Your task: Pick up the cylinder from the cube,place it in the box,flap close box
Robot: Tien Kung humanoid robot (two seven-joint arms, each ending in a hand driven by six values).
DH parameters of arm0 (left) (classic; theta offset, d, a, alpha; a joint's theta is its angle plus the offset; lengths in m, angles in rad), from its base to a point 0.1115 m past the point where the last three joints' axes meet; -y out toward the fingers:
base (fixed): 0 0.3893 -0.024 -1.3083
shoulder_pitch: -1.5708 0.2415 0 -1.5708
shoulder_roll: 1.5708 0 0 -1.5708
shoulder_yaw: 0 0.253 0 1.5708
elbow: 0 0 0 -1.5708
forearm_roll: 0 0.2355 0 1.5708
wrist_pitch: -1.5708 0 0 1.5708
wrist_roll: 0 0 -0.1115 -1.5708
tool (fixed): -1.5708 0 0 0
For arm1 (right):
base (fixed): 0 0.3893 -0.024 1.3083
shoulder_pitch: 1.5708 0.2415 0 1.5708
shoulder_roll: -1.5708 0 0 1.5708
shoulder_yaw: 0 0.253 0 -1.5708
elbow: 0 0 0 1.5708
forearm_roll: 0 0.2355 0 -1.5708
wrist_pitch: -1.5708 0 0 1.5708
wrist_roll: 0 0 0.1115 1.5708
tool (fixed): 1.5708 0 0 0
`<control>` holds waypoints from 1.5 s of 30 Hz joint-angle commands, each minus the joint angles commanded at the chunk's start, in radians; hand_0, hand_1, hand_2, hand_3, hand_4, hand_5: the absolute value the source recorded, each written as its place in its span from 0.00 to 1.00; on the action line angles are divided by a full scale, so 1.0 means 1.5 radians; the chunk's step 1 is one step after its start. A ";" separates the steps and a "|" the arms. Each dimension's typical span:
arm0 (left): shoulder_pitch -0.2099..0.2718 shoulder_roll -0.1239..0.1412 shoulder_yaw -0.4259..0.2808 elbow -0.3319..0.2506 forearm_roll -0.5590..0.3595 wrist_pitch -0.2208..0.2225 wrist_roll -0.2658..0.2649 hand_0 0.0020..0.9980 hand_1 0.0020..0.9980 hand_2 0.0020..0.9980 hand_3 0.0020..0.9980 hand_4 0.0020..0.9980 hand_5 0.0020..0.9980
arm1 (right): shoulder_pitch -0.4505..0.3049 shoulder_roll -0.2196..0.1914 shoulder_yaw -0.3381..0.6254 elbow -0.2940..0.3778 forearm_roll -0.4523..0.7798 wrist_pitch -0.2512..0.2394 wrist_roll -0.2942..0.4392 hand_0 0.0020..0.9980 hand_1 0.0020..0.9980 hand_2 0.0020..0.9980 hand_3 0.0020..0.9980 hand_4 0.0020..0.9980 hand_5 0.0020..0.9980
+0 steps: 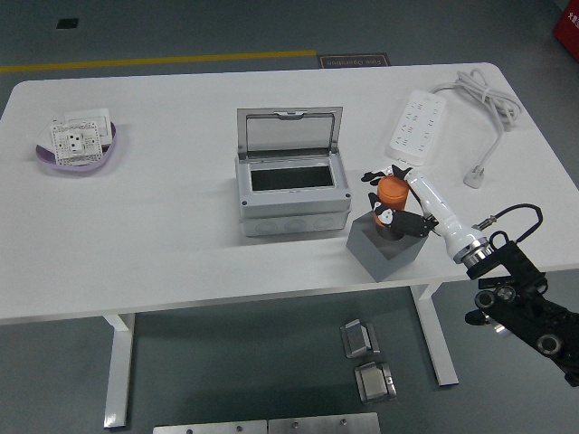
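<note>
An orange cylinder [392, 194] stands upright on a dark grey cube [384, 248] near the table's front edge, right of centre. My right hand [391, 197], white with black fingertips, is curled around the cylinder, with fingers on both sides of it. The grey box [291, 193] sits left of the cube with its flap lid [289, 131] raised upright and its dark inside showing. My left arm is out of view.
A white power strip [417, 124] with its cable [484, 99] lies at the back right. A purple bowl [80, 155] holding white sockets sits at the far left. Metal parts [366, 357] lie on the floor under the table.
</note>
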 joint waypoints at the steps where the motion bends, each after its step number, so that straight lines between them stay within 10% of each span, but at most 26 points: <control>1: 0.000 0.000 -0.002 0.000 0.001 0.000 0.001 0.67 0.66 0.57 0.61 0.63 0.26 | 0.006 0.000 -0.002 0.000 -0.001 -0.001 -0.001 0.77 0.68 0.69 0.64 0.00 0.00; 16: -0.003 0.013 -0.040 0.001 0.047 0.000 0.013 0.67 0.66 0.57 0.61 0.63 0.26 | 0.215 0.098 -0.148 -0.125 -0.083 0.001 -0.080 0.72 0.64 0.69 0.64 0.00 0.00; 17: -0.003 0.015 -0.042 0.001 0.051 0.000 0.014 0.67 0.66 0.57 0.61 0.63 0.26 | 0.233 0.111 -0.162 -0.141 -0.088 0.006 -0.087 0.18 0.29 0.66 0.62 0.00 0.00; 22: -0.005 0.019 -0.048 0.001 0.059 0.001 0.016 0.67 0.66 0.57 0.61 0.63 0.26 | 0.301 0.149 -0.207 -0.201 -0.094 0.019 -0.104 0.18 0.29 0.66 0.62 0.00 0.00; 23: -0.006 0.021 -0.049 0.001 0.061 0.001 0.017 0.67 0.66 0.57 0.61 0.63 0.26 | 0.317 0.156 -0.219 -0.216 -0.090 0.022 -0.106 0.00 0.17 0.65 0.62 0.00 0.00; 45: -0.025 0.026 -0.049 -0.002 0.070 -0.002 0.020 0.67 0.67 0.57 0.61 0.63 0.26 | 0.392 0.205 -0.389 -0.337 -0.002 0.038 -0.079 0.00 0.17 0.65 0.63 0.00 0.00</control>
